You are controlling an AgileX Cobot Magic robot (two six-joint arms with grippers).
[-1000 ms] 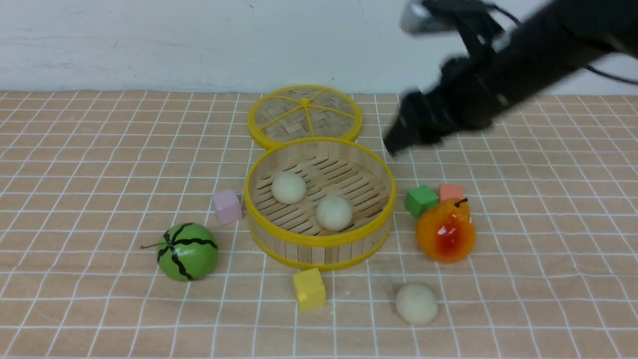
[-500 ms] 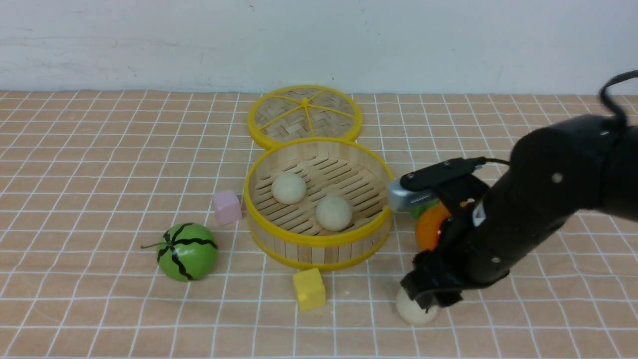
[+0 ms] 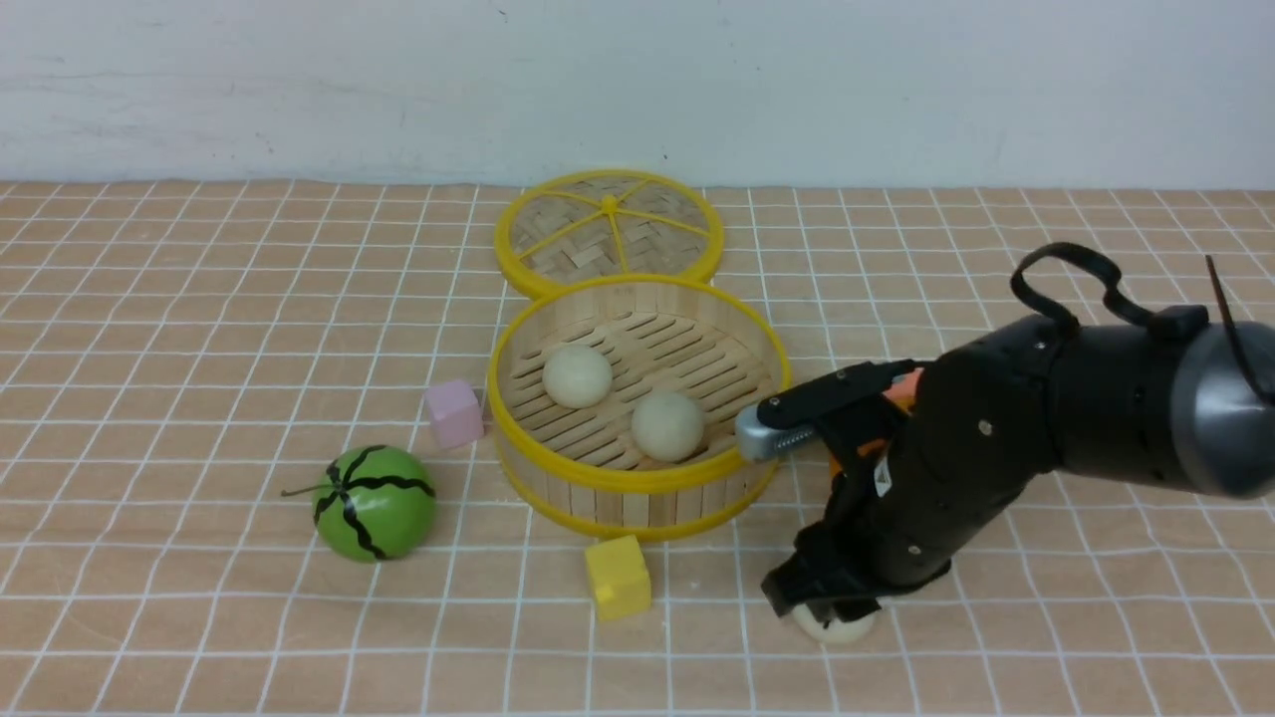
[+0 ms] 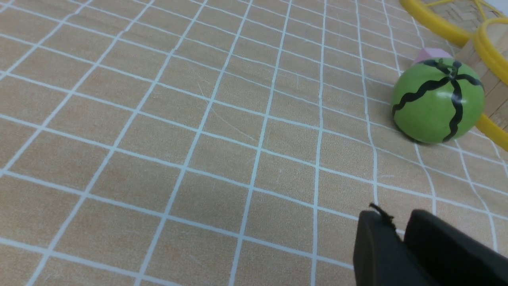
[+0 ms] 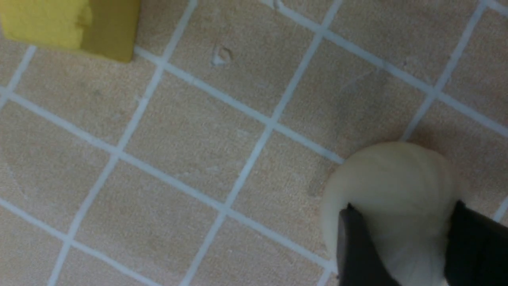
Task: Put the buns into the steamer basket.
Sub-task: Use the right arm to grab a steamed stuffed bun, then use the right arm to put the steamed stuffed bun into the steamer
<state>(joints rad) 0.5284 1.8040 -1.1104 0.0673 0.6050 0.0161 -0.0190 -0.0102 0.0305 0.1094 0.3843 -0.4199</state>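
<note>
A tan cloth with a white grid covers the worktop [image 3: 199, 299] below a plain white wall. Your right gripper [image 5: 401, 210] is down on the third bun [image 5: 391, 178], which lies toward the worktop's near edge, right of centre. Its fingers [image 5: 357, 254] stand one at each flank of the bun, but you cannot tell whether they pinch it firmly. Near it sits the yellow cube [image 3: 618, 576]. Beyond that, mid-worktop, the steamer basket [image 3: 637, 483] holds a far bun [image 3: 577, 375] and a near bun [image 3: 667, 425] on its slats.

The risks, as I judge them:
- The smooth ball may squirt out of a shallow hold and roll.
- Carried too low, it or your wrist could catch the basket's yellow rim.
- A careless drop might land on the buns inside.

The right wrist view gives you the finger contact that the front view hides under the arm. Only the front view shows the whole basket and the path to it. The left wrist view shows your left gripper [image 4: 399, 222] nearly pressed together, empty, near the watermelon [image 4: 437, 100].
</note>
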